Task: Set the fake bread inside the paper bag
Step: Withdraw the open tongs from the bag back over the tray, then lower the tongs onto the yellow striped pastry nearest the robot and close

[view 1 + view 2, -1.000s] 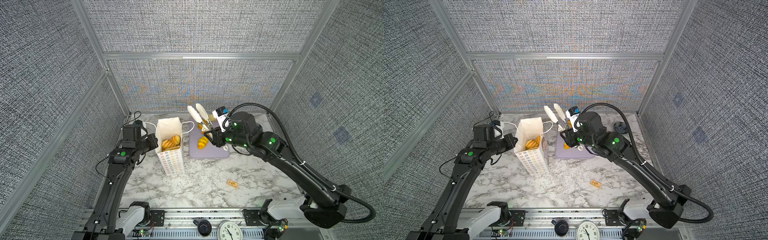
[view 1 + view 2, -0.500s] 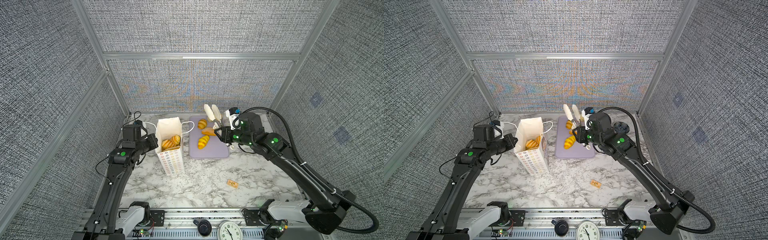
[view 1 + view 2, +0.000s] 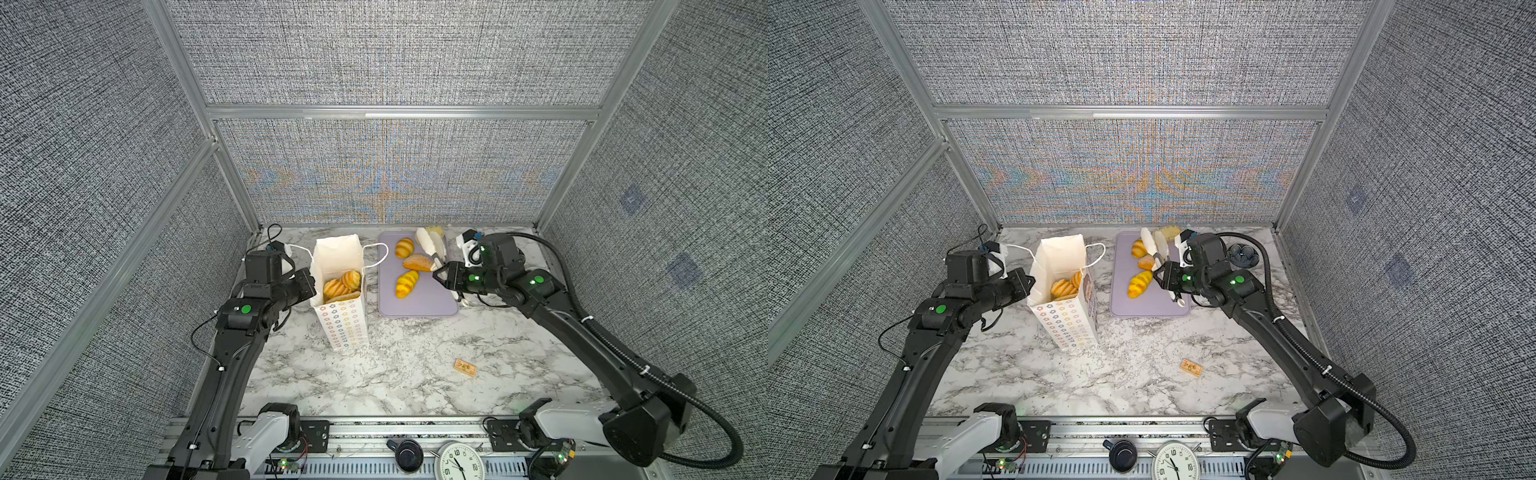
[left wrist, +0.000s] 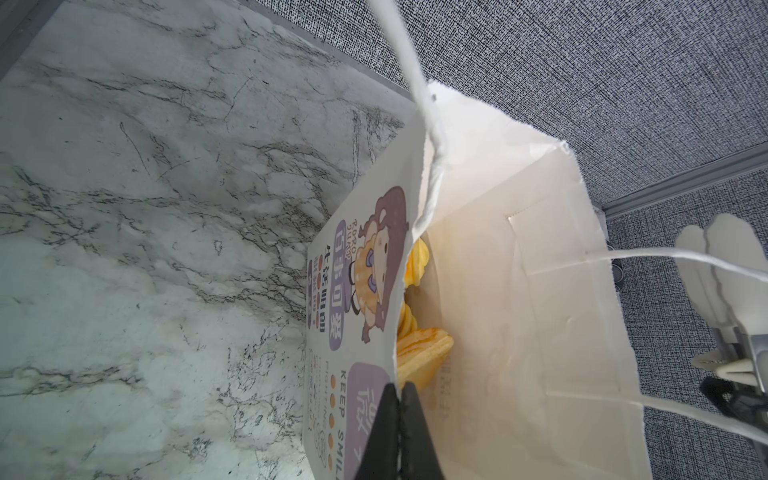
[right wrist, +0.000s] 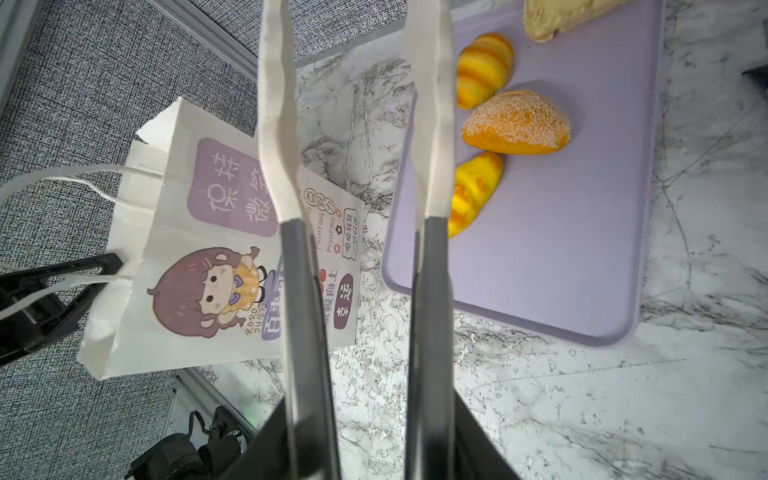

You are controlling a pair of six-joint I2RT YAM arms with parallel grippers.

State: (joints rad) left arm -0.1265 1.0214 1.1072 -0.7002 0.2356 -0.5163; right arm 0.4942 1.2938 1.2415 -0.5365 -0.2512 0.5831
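nearest, toward the near edge of the marble worktop (image 3: 395, 382) and right of its middle, a small tan packet (image 3: 465, 368) lies alone. further in, on the left half, the paper bag (image 3: 341, 328) stands upright with its mouth open; ridged golden loaves (image 3: 343, 284) lie inside it, seen in both top views. the left gripper (image 4: 400, 399) is closed tight on the bag's rim, one black finger outside the paper and one inside. just right of the bag lies a flat lavender tray (image 3: 428, 305), reaching almost to the far edge. on the tray, from near to far: a yellow striped loaf (image 3: 407, 283), a seeded bun (image 3: 417, 262) close behind it, a small striped roll (image 3: 404, 247), and at the tray's far right corner a pale crumbly bun (image 3: 435, 230). the right gripper (image 3: 441, 275) clamps the grey handles of white-tipped tongs (image 3: 430, 249); the tong tips stand apart with nothing between them, above the tray's right side next to the seeded bun. how high they are over the tray, i cannot tell.
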